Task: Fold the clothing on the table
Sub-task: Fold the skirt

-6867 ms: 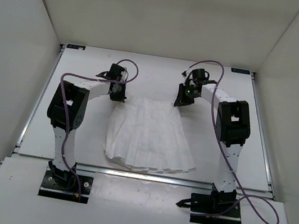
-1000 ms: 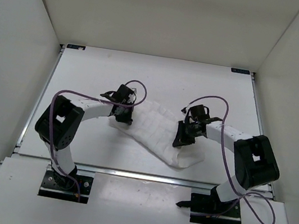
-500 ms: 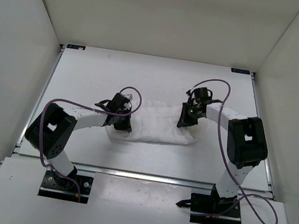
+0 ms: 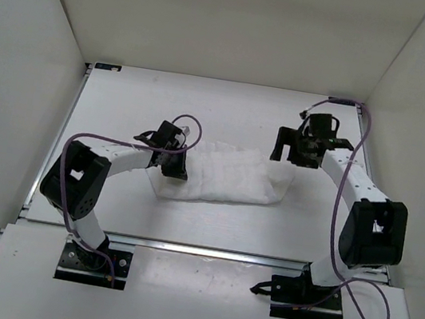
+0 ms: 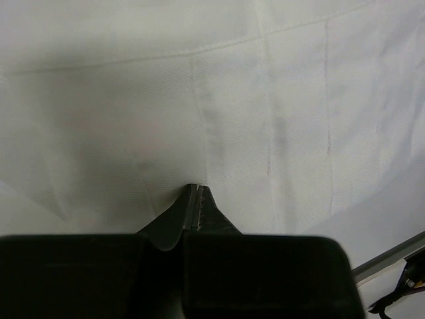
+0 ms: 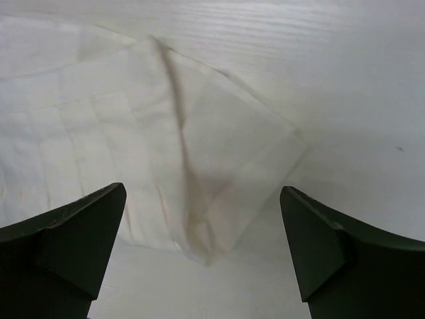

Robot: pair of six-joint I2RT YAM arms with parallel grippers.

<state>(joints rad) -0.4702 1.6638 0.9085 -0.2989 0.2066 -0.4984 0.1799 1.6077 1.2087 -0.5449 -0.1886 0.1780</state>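
The clothing [image 4: 226, 174] lies on the table [image 4: 124, 105] as a folded white band running left to right. My left gripper [image 4: 176, 171] sits low on its left end. In the left wrist view the left gripper [image 5: 197, 188] is shut, with the clothing [image 5: 265, 100] puckered around its tips and a thin layer pinched between them. My right gripper [image 4: 284, 156] hovers just above the band's right end. In the right wrist view the right gripper [image 6: 202, 193] is wide open, and a creased corner of the clothing [image 6: 99, 133] lies untouched on the table [image 6: 345, 80] between the fingers.
White walls [image 4: 34, 58] close in the table on three sides. Metal edging [image 4: 206, 249] runs along the near edge, with both arm bases just in front of it. Purple cables [image 4: 190, 121] loop off each wrist.
My right gripper has opened, let go of the clothing's right end and drawn back to the right. The clothing now lies as a flat band. The left gripper has moved toward the near edge.
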